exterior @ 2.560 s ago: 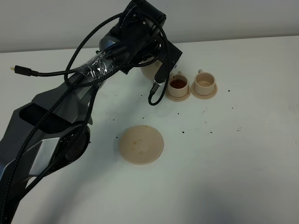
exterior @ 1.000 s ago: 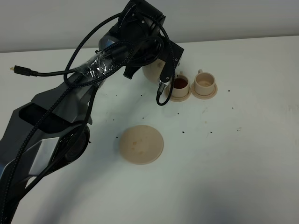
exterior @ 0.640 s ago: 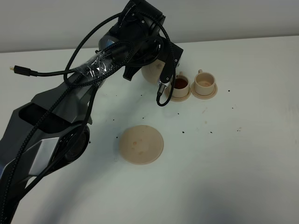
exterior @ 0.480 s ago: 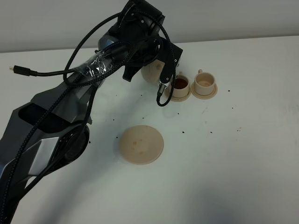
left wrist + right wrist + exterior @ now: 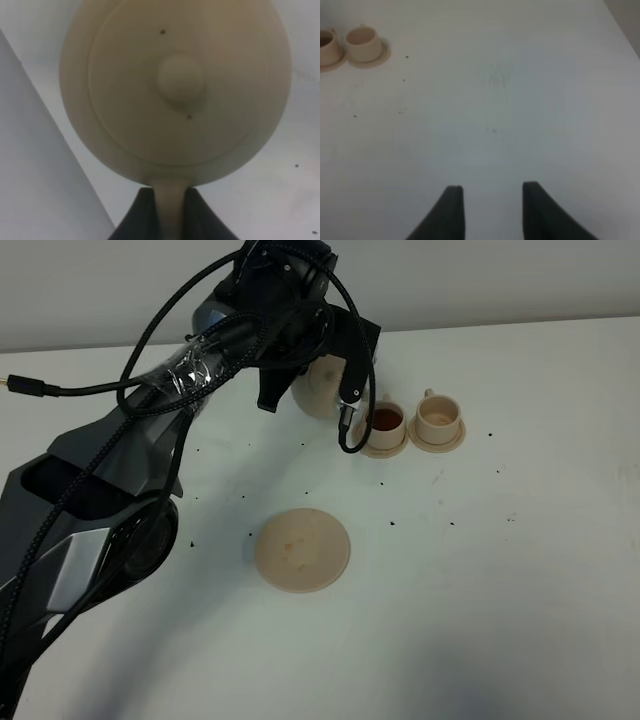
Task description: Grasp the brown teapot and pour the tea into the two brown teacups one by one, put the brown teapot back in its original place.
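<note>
The brown teapot (image 5: 320,390) hangs above the table just left of the two brown teacups, partly hidden by my left arm. In the left wrist view the teapot (image 5: 175,85) shows its knobbed lid, and my left gripper (image 5: 170,215) is shut on its loop handle. The near teacup (image 5: 384,422) holds dark tea on its small saucer. The other teacup (image 5: 438,415) beside it looks pale inside. The original place, a flat round saucer plate (image 5: 302,549), lies bare near the table's middle. My right gripper (image 5: 492,200) stands open over bare table, with both teacups (image 5: 364,40) far off.
A black cable loop (image 5: 347,435) dangles from the left wrist close to the near teacup. Small dark specks (image 5: 392,522) dot the white table (image 5: 520,570). A cable plug (image 5: 25,387) hangs at the far left. The grey wall edge runs along the table's back.
My left arm has risen and swung a little to the left, carrying the teapot slightly away from the near teacup. The cups and the saucer plate have not moved.
</note>
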You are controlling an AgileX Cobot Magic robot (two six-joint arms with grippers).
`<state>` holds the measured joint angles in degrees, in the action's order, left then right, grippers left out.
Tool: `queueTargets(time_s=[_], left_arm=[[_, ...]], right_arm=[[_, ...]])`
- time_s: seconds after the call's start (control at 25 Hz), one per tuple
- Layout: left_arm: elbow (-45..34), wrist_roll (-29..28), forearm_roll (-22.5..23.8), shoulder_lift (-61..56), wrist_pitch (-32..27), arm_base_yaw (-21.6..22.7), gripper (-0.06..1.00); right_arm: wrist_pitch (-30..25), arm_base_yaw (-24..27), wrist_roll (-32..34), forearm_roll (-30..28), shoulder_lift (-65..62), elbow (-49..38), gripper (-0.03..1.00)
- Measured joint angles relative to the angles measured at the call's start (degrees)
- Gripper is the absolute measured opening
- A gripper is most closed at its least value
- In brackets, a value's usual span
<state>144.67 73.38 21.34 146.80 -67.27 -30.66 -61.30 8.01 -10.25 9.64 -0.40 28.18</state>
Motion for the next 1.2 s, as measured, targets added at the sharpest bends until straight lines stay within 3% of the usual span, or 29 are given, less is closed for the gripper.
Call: queueTargets(time_s=[0.8,1.0,1.2], left_arm=[[0.0,-26.3,-14.0,-0.8,-0.9,3.9,0.15],[0.0,-27.9,-14.6,-0.8,-0.9,4.1,0.15],[0.0,-25.3,-14.6,-0.8,-0.9,3.5,0.15]], right_arm=[[0.0,0.0,0.0,0.0,0.0,0.0,0.31],[0.0,0.0,0.0,0.0,0.0,0.0,0.31],[0.0,0.0,0.0,0.0,0.0,0.0,0.31]])
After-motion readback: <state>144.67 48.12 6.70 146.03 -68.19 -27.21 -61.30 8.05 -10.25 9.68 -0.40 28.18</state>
